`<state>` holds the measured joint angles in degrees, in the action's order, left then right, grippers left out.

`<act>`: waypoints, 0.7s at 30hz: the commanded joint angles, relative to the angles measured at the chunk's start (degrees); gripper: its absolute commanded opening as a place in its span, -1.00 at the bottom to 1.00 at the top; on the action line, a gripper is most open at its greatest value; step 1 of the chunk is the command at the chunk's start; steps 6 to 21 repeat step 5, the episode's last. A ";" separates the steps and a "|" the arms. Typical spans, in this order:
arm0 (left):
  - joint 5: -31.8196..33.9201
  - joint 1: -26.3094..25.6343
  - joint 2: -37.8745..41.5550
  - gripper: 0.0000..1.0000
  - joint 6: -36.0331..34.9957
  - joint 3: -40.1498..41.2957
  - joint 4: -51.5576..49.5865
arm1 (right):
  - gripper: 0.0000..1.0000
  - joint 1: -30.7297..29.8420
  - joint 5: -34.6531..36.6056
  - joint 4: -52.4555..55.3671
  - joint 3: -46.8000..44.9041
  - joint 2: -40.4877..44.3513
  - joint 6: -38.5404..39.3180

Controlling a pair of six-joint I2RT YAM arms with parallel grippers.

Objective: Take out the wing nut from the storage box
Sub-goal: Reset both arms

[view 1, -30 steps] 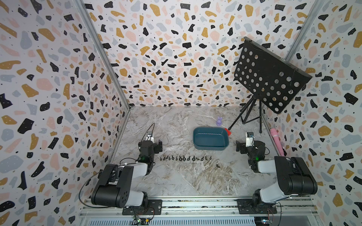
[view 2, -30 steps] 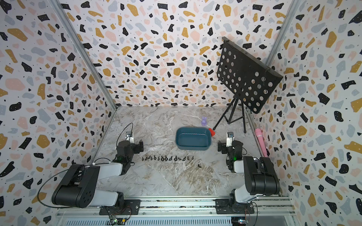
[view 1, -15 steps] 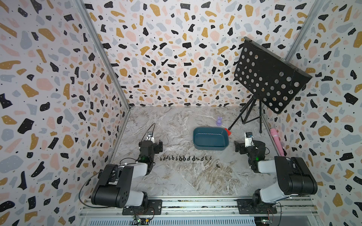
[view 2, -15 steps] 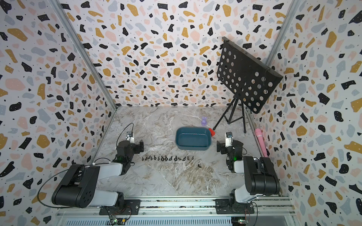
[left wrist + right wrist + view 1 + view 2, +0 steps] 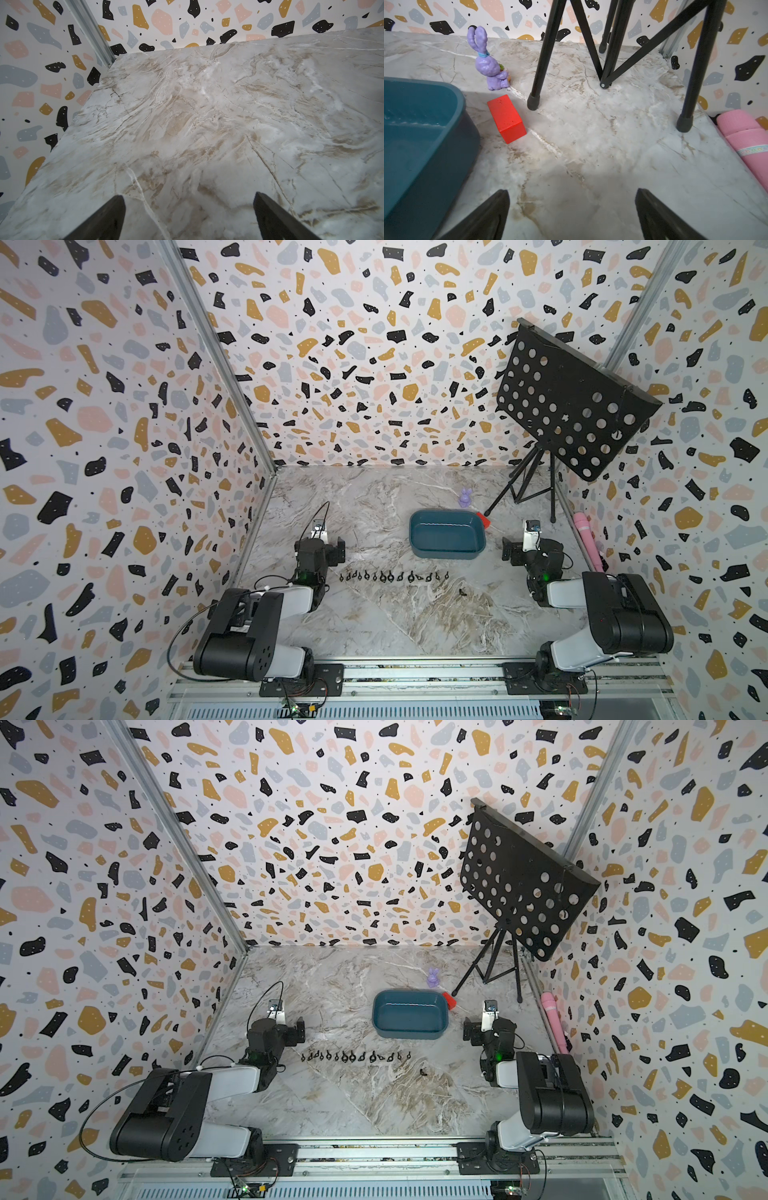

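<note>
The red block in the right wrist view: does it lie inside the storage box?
No, the red block lies on the table, outside the wall of the storage box.

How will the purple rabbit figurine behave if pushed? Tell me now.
The purple rabbit figurine stands upright, tall with long ears over a small base, so a push up high would probably tip it. Its lumpy, moulded look suggests it is stiff and likely light. On the smooth marble tabletop, a low push would probably slide it.
</note>
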<state>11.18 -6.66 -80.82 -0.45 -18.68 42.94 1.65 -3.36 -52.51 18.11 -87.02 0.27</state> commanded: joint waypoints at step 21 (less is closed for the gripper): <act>-1.06 0.06 -0.03 1.00 -0.69 -0.13 2.88 | 1.00 -0.07 1.95 0.55 1.23 0.54 -1.06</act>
